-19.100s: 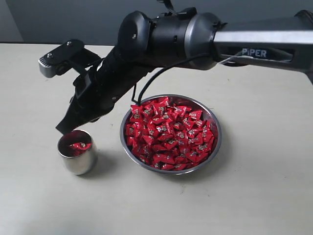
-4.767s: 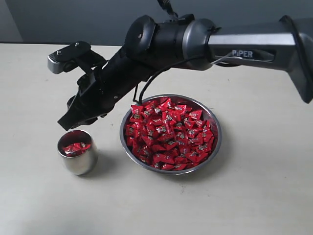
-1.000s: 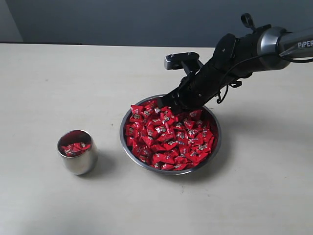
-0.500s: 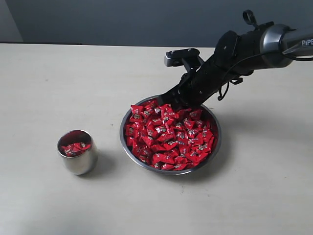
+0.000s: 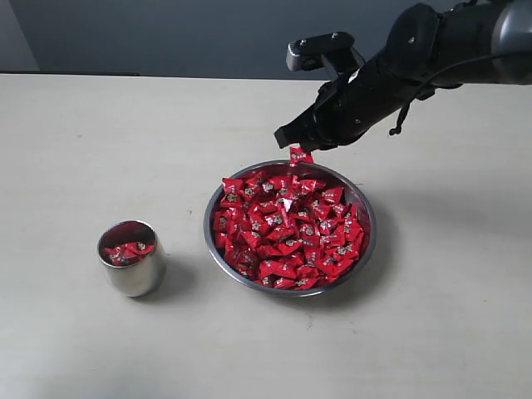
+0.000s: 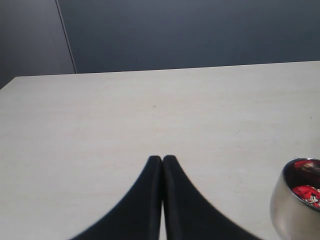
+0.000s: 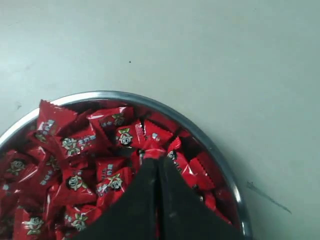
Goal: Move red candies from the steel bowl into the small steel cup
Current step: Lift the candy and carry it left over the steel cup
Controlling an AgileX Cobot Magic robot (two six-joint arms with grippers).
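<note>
fingers [image 5: 301, 136] pinch one red candy [image 5: 299, 155] above the steel bowl [image 5: 291, 293].

The right arm [image 5: 432, 50] is showing a glossy dark-grey rounded joint housing that is giving way to a matt black, blocky wrist section. A grey, round-cornered camera bracket [image 5: 320, 48] is sitting on top of it, and a thin black cable [image 5: 402, 116] is looping beneath. The right gripper [image 5: 287, 135] is tapering to a black wedge. In the wrist views, the left gripper [image 6: 162, 160] and the right one are appearing as paired smooth black fingers [image 7: 145, 200], each narrowing to a rounded tip.
</note>
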